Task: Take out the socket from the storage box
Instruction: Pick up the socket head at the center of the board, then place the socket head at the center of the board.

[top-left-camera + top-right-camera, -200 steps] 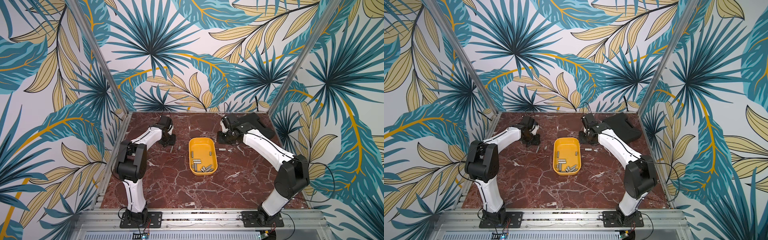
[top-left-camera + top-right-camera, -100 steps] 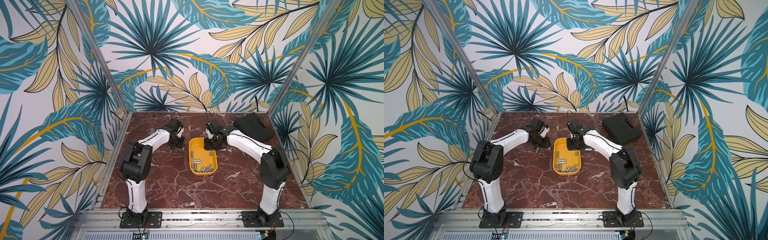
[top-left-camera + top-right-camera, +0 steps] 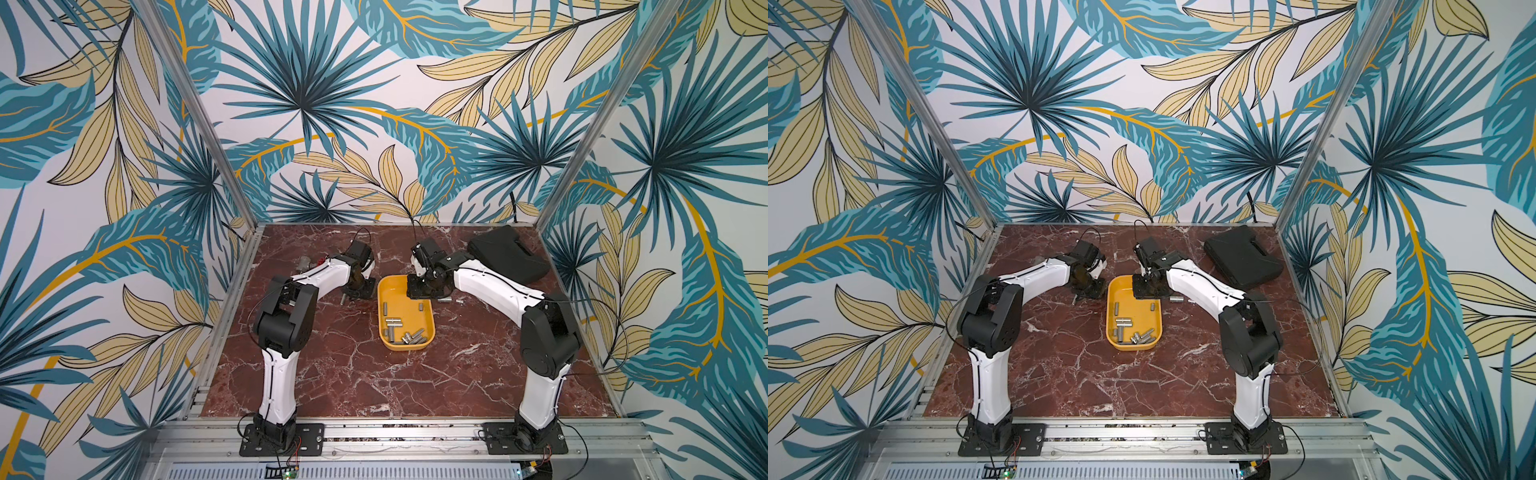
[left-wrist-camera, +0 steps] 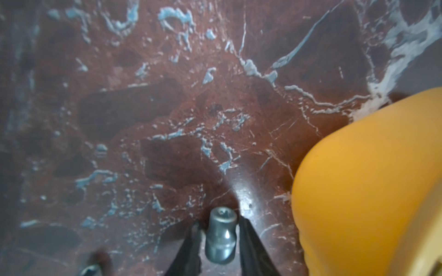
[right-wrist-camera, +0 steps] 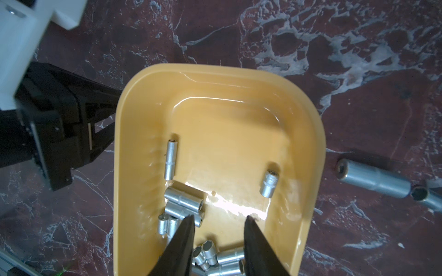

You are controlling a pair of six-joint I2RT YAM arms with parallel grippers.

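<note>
The left end effector flanks a small silver metal socket beside the shallow yellow plastic storage box; whether it clamps is unclear. The right end effector, fingers apart, partly hides some boxed sockets.

Storage box: shallow yellow tray, rounded corners, flat on the bench, central. Inside: silver sockets clustered at its near end; slim socket and short socket lying singly mid-tray. Outside: stubby socket near its outer wall.
</note>
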